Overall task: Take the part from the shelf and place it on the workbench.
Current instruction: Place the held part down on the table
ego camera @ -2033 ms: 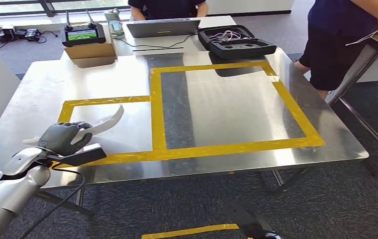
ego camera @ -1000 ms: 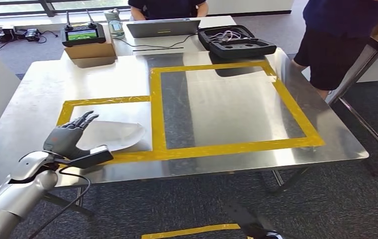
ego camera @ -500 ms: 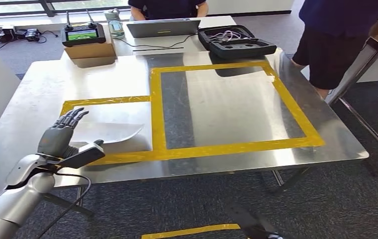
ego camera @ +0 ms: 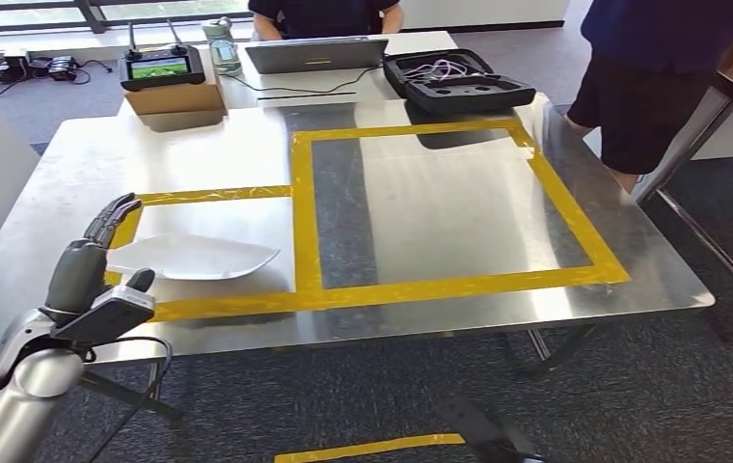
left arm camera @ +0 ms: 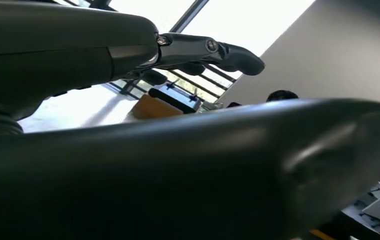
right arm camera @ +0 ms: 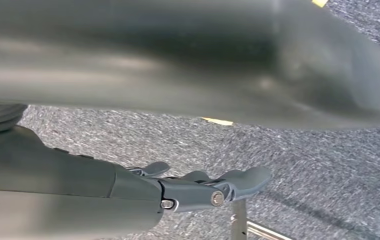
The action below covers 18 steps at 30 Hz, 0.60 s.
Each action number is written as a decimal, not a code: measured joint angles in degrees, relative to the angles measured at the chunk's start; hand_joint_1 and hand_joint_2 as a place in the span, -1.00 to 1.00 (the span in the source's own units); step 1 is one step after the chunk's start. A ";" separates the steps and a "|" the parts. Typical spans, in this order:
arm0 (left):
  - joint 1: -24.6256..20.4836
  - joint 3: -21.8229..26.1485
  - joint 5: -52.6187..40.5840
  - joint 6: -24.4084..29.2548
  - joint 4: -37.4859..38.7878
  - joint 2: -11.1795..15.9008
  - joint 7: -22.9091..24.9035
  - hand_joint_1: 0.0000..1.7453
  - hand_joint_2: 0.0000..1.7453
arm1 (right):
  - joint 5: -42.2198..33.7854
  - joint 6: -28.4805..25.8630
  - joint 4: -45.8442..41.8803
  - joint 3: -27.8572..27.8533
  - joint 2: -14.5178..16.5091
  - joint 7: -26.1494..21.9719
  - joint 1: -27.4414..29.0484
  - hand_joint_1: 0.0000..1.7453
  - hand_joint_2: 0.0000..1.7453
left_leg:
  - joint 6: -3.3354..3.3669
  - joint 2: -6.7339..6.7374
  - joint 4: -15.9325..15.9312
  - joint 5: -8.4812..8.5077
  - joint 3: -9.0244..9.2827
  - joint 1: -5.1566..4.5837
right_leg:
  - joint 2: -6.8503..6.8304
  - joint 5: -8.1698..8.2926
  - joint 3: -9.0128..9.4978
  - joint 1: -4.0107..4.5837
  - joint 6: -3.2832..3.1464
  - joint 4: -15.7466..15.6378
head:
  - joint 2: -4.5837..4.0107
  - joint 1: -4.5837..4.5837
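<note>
A white curved part (ego camera: pixel 194 258) lies flat on the steel workbench (ego camera: pixel 420 207), inside the small yellow-taped rectangle at the front left. My left hand (ego camera: pixel 88 265) hovers just left of it with its fingers straight and spread, holding nothing and clear of the part. The left wrist view looks past its dark fingers (left arm camera: pixel 203 52) toward the windows. My right hand (right arm camera: pixel 188 190) hangs low over the carpet, its fingers extended and holding nothing.
A large yellow-taped rectangle (ego camera: pixel 575 217) marks the bench's middle and right. Behind it stand a laptop (ego camera: pixel 316 53), an open black case (ego camera: pixel 459 82), a controller on a cardboard box (ego camera: pixel 162 77) and a bottle (ego camera: pixel 222 43). One person sits behind the laptop; another stands at the right.
My left hand let go of the white part, which now lies flat on the bench. The hand then opened and drew back to the left and toward me.
</note>
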 joint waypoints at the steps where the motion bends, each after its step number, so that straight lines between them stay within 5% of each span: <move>1: 1.07 0.08 1.23 -1.01 -2.26 -0.12 0.11 -1.00 -1.00 | -0.16 -0.10 0.00 0.00 0.00 -0.09 0.08 -1.00 -1.00 | 0.01 0.00 0.00 -0.01 0.01 0.00 | 0.00 0.00 0.00 0.00 0.00 0.00 | 0.01 0.00; 18: 13.36 -0.25 10.43 -8.83 -26.74 -3.28 -1.48 -1.00 -1.00 | -3.02 -1.89 0.00 -0.70 0.02 -0.74 1.10 -1.00 -1.00 | 0.16 0.03 0.00 -0.11 -0.01 -0.01 | 0.00 -0.03 0.04 -0.01 0.04 -0.07 | 0.00 0.00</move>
